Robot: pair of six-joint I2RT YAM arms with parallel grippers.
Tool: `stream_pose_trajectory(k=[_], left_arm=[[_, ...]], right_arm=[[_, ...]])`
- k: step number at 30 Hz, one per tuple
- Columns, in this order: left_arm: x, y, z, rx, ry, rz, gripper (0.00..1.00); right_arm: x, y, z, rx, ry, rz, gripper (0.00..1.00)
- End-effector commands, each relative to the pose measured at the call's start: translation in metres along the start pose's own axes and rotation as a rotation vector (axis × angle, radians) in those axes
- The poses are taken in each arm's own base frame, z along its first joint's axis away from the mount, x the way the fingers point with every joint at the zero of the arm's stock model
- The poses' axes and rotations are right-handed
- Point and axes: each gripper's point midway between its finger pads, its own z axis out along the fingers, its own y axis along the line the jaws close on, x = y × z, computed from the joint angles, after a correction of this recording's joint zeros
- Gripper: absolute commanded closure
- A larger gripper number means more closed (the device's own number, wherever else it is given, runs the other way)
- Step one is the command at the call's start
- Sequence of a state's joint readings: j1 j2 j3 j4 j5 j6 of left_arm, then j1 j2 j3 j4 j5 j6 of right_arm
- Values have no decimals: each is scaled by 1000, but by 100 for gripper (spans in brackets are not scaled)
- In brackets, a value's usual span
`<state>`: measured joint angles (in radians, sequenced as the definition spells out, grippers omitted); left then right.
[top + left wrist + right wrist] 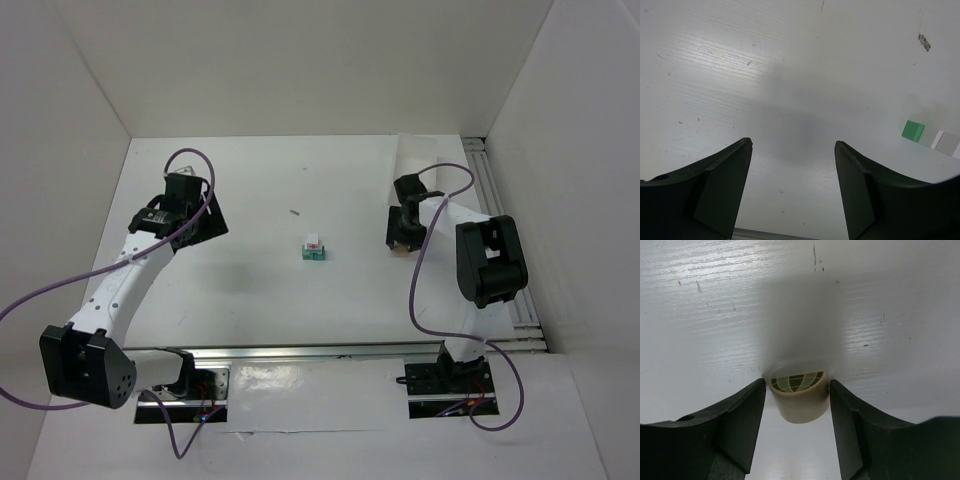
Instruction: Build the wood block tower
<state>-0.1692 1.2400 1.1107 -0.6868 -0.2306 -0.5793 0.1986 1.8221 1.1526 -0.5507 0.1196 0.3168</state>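
Observation:
The small tower [313, 247] stands mid-table: a teal-green block below, a white piece with a pink mark on top. In the left wrist view its green block [913, 130] shows at the right edge. A pale tan half-round piece [799, 399] with a green patterned face rests on the table between the right fingers. My right gripper [403, 240] [797, 381] straddles it closely, with slim gaps on both sides. My left gripper [203, 226] [793, 142] is open and empty over bare table, left of the tower.
White walls enclose the table [260, 290] on three sides. A metal rail [505, 215] runs along the right edge and another along the front [330, 352]. A small dark speck [295, 212] lies behind the tower.

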Motion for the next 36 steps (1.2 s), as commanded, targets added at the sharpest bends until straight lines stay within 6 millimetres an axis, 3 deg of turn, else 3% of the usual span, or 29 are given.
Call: stream_pose_trajectory(k=[1, 13, 16, 28, 33, 36], left_arm=[[-15, -8, -6, 24, -44, -5, 20], [-13, -5, -4, 12, -41, -3, 20], [-14, -6, -7, 16, -49, -5, 20], [-14, -6, -7, 16, -49, -5, 20], [-13, -5, -10, 16, -49, -5, 20], [-13, -5, -10, 16, -49, -5, 20]], right_arm=[[-3, -1, 0, 15, -16, -15, 39], [2, 9, 1, 0, -2, -52, 48], [3, 11, 1, -10, 2, -52, 40], [10, 15, -2, -48, 25, -82, 41], [11, 18, -2, -52, 26, -91, 32], [11, 18, -2, -52, 26, -91, 47]])
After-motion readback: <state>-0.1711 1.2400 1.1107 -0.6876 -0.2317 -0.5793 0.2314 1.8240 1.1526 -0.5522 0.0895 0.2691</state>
